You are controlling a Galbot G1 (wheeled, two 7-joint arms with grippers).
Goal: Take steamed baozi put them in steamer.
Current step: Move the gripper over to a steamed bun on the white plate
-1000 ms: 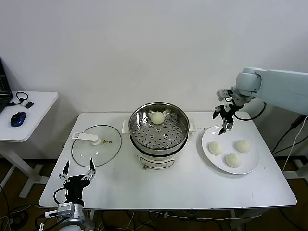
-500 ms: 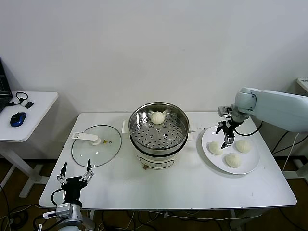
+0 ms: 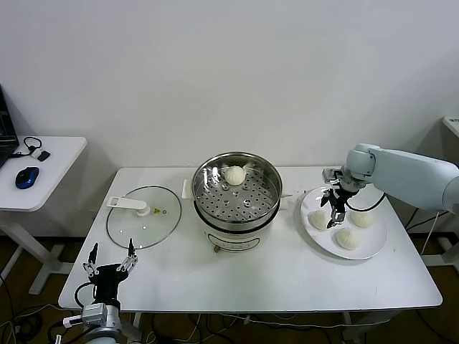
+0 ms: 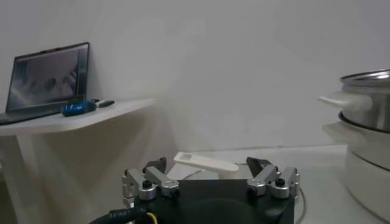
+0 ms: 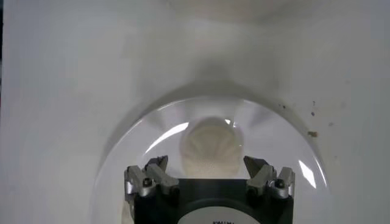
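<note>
One baozi (image 3: 234,174) in steamer (image 3: 237,197); plate (image 3: 373,244) right, lid (image 3: 143,216) left.

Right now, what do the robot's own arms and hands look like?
The right arm has a smooth pale grey-white shell with a black cable looping near the wrist. The right hand is black with silver-knuckled fingers. The left hand matches it: black body, silver knuckles, dark fingertips, with cable at its base.

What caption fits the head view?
Open right gripper poised over a baozi on the plate.
</note>
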